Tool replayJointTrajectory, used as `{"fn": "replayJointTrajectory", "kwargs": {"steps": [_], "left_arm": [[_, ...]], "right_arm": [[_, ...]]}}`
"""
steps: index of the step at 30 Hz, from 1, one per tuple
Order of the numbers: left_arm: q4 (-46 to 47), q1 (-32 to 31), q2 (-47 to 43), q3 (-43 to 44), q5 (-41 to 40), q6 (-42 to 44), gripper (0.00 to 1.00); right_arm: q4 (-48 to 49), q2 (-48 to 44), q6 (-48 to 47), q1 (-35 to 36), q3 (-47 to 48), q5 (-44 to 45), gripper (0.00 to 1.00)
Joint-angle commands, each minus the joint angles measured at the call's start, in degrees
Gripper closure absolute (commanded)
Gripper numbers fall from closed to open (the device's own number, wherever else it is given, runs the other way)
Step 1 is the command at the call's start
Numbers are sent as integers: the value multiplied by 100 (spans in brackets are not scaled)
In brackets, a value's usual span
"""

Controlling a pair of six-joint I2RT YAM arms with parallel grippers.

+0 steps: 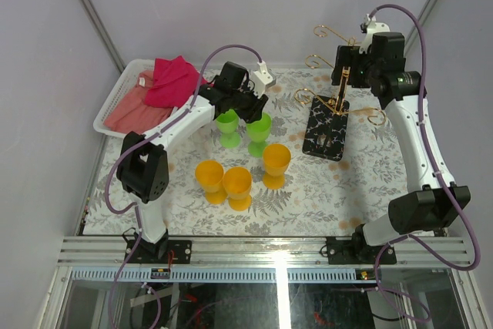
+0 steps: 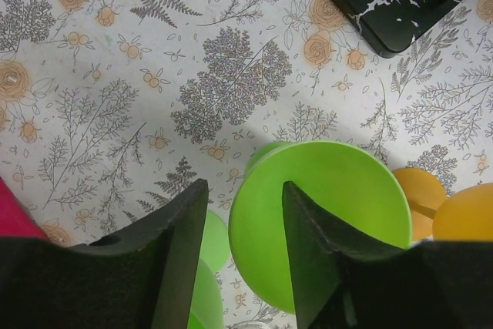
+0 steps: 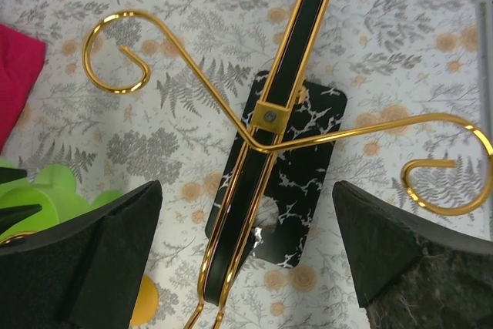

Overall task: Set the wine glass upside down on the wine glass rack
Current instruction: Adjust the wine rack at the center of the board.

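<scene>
Two green goblets stand upright mid-table, one (image 1: 227,125) left of the other (image 1: 259,133). My left gripper (image 1: 251,105) hovers over them, open. In the left wrist view one finger (image 2: 316,244) is over the bowl of the larger-looking green goblet (image 2: 347,206) and the other finger (image 2: 173,252) is outside its rim, next to the second green goblet (image 2: 206,256). The gold wine glass rack (image 1: 340,94) stands on its black veined base (image 1: 326,135). My right gripper (image 1: 344,67) is wide open and empty, high by the pole (image 3: 289,90), above the base (image 3: 308,167).
Three orange goblets (image 1: 209,179), (image 1: 238,187), (image 1: 276,164) stand near the front. A white basket (image 1: 115,98) with pink and red cloths (image 1: 173,78) is at the back left. Curled gold arms (image 3: 115,52), (image 3: 447,182) stick out sideways from the pole.
</scene>
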Motion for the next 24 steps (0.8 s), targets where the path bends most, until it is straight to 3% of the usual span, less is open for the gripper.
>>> {"fn": "replayJointTrajectory", "kwargs": {"steps": [1, 7, 24], "left_arm": [[-38, -21, -142, 140, -71, -2, 55], [-50, -26, -186, 108, -163, 20, 50], [-91, -30, -200, 147, -194, 33, 49]], "right_arm": [[-159, -146, 322, 4, -164, -369, 1], [-339, -61, 602, 4, -438, -673, 1], [-1113, -83, 588, 4, -439, -1273, 1]]}}
